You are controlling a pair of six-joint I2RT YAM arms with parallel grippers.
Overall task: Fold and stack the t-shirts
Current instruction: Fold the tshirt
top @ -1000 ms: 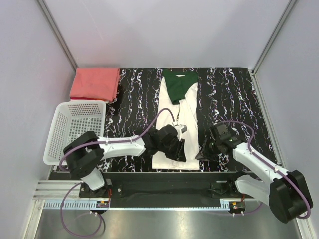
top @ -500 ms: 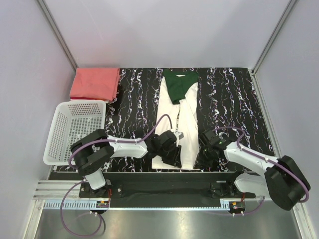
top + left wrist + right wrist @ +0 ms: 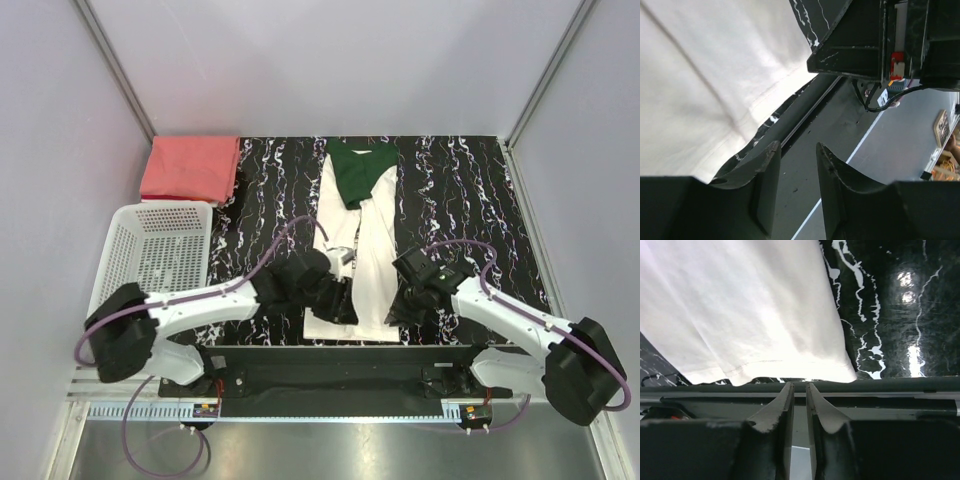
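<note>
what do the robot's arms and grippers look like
The left arm and right arm have white shells joined by bulky black joints, each trailing a purple cable. The left gripper and right gripper are black, with two tapered fingers.

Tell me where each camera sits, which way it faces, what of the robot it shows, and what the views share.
Top external: fixed above and behind the robot, looking down on the table; the left gripper and right gripper both show.
Left wrist: on the left arm, low, facing the cream-white t-shirt hem and the table's near edge; its jaws show, parted.
Right wrist: on the right arm, low, facing the same hem; its jaws show, narrowly parted.
Shared: all three see the cream-white t-shirt.
</note>
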